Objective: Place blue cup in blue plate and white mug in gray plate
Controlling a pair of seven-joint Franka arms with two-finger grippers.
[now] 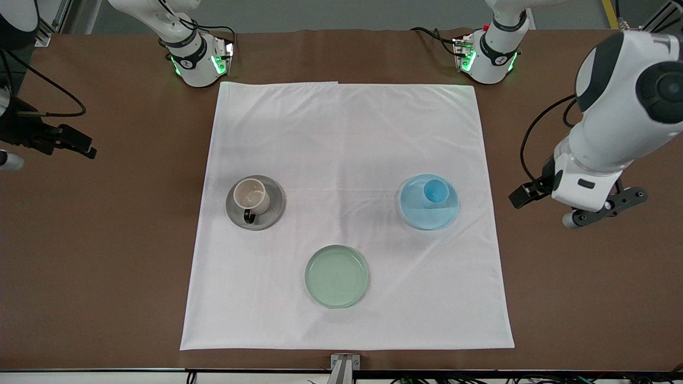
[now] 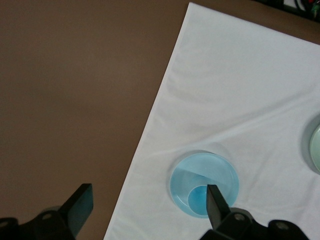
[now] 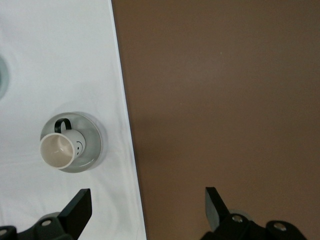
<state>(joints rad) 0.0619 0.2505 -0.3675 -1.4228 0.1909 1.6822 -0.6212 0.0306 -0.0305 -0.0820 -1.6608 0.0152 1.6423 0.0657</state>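
The blue cup [image 1: 435, 190] stands upright in the blue plate [image 1: 427, 217] toward the left arm's end of the cloth. The white mug [image 1: 252, 194] stands on the gray plate [image 1: 273, 207] toward the right arm's end, its dark handle pointing to the front camera. My left gripper [image 2: 148, 200] is open and empty, up over the cloth's edge beside the blue plate [image 2: 200, 170] and cup [image 2: 199, 201]. My right gripper [image 3: 147, 200] is open and empty, up over the cloth's edge beside the mug [image 3: 61, 149] and gray plate [image 3: 94, 150].
A pale green plate [image 1: 336, 276] lies empty on the white cloth [image 1: 347, 133], nearer to the front camera than both other plates. The brown table [image 1: 106, 266] surrounds the cloth. The left arm [image 1: 613, 133] hangs over the table off the cloth.
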